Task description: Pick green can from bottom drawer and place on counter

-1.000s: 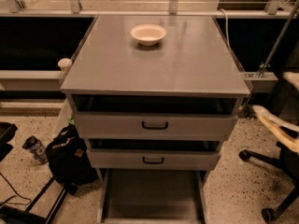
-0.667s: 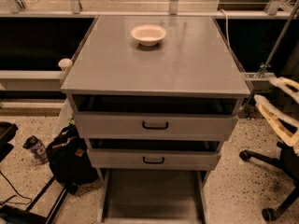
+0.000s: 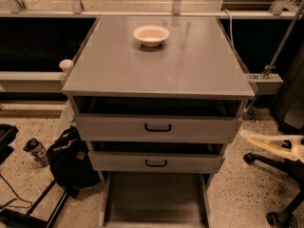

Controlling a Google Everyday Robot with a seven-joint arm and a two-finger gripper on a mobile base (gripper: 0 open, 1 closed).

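The pale gripper (image 3: 259,139) pokes in low on the right, pointing left; spread or pressed together, I cannot tell. One wide grey bottom drawer (image 3: 154,196) is out. One round white bowl (image 3: 151,34) sits far on the flat grey counter (image 3: 156,72). I cannot see the green can.

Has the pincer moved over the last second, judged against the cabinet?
Yes. The pincer came closer to the top drawer front: earlier just below the right front corner of the counter, now beside that front's lower edge.
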